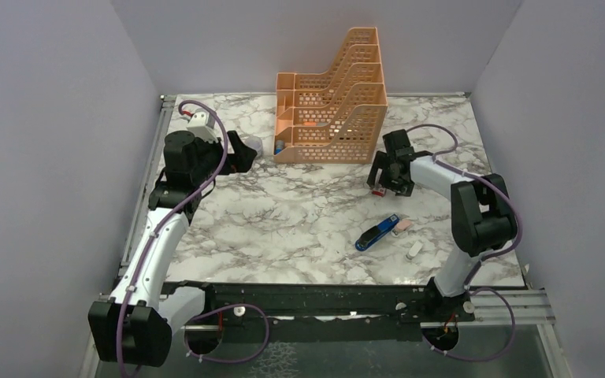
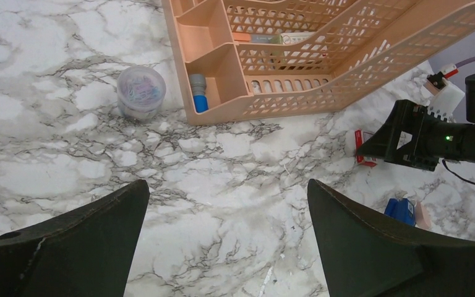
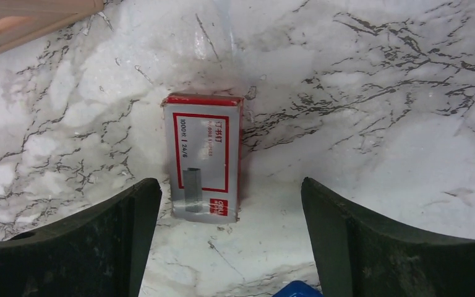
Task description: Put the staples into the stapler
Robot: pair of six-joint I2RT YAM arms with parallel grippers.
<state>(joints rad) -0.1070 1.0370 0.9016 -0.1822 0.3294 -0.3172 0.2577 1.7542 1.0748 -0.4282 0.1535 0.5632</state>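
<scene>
The staples box [image 3: 205,158], red and white, lies flat on the marble and is closed, so no staples show. My right gripper [image 3: 230,184] hovers open over it, the box's near end between the fingers and closer to the left one, touching neither. From above, the box [image 1: 378,191] peeks out under that gripper [image 1: 390,183]. The blue stapler [image 1: 377,234] lies closed on the table nearer the arms; its tip [image 3: 297,289] shows at the wrist view's bottom edge. My left gripper [image 2: 227,185] is open and empty over bare marble at the far left [image 1: 244,153].
An orange mesh desk organizer [image 1: 331,102] stands at the back centre, with a clear jar of paper clips [image 2: 140,91] to its left. A pink block [image 1: 402,227] lies beside the stapler and a white oblong piece [image 1: 414,250] lies nearer the front edge.
</scene>
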